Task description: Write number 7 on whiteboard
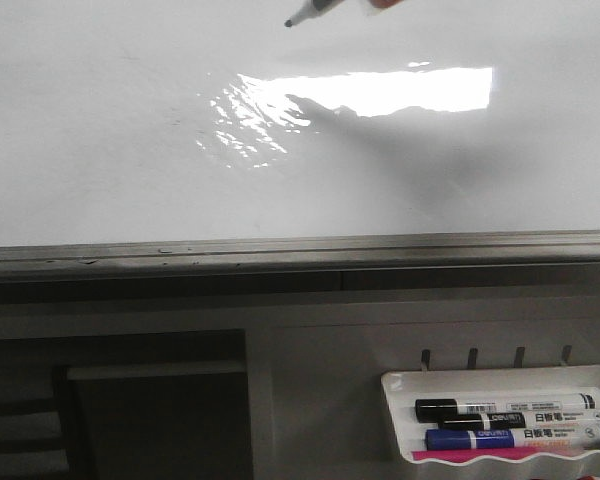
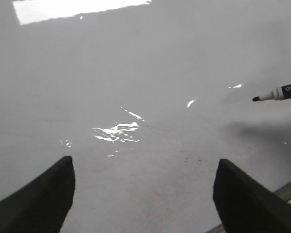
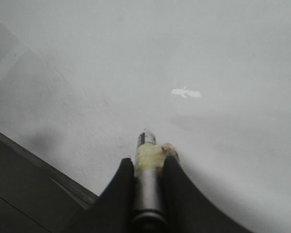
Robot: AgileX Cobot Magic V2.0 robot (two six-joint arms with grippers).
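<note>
The glossy whiteboard (image 1: pixel 130 140) fills the upper front view, with a grey metal lower edge and a bright light reflection. No number 7 shows on it. My right gripper (image 3: pixel 148 162) is shut on a marker (image 3: pixel 146 179). The marker's tip (image 1: pixel 292 22) shows at the top of the front view, close to the board; the gripper itself is out of that view. The marker tip also shows in the left wrist view (image 2: pixel 276 93). My left gripper (image 2: pixel 143 194) is open and empty, facing the whiteboard (image 2: pixel 136 73).
A small white marker tray (image 1: pixel 405 440) at the lower right holds several markers (image 1: pixel 510 408). The board's grey edge (image 1: pixel 300 250) runs across the front view, with a grey panel and a dark opening (image 1: pixel 150 410) below it.
</note>
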